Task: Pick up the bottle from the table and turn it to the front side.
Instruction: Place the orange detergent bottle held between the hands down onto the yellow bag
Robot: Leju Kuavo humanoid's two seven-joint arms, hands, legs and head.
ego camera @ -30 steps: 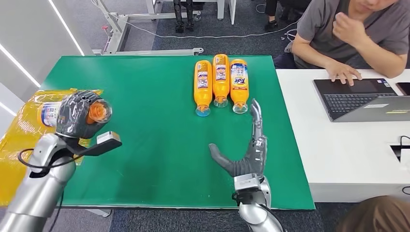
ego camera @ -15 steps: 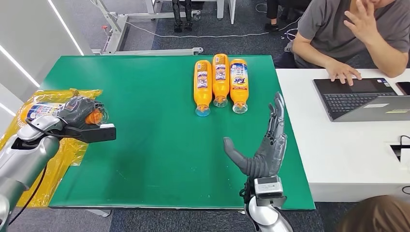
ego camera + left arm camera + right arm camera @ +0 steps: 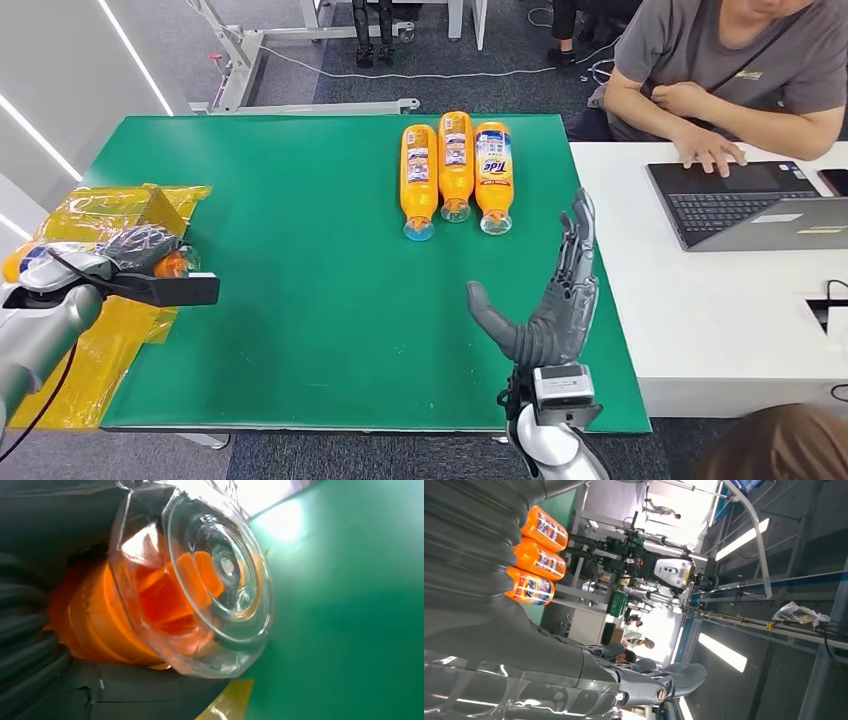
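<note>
Head view: my right hand (image 3: 548, 315) is nearest, raised on edge over the near right part of the green table (image 3: 300, 300), fingers straight and spread, thumb out to the side, holding nothing. My left hand (image 3: 135, 252) is off to the far left, over the yellow bag (image 3: 95, 340) at the table's left edge, its fingers wrapped round the bottle (image 3: 60, 258). The bottle lies sideways in my grip, its clear cap (image 3: 178, 263) sticking out past my fingers toward the table's middle. In the left wrist view the cap (image 3: 220, 580) sits close beyond my fingers, orange showing through it. Beyond my right fingertips three orange bottles (image 3: 456, 170) lie side by side, touching, caps toward me. Further right, a person (image 3: 730, 70) sits at a white desk (image 3: 700, 310), one hand on a laptop (image 3: 745, 205).
</note>
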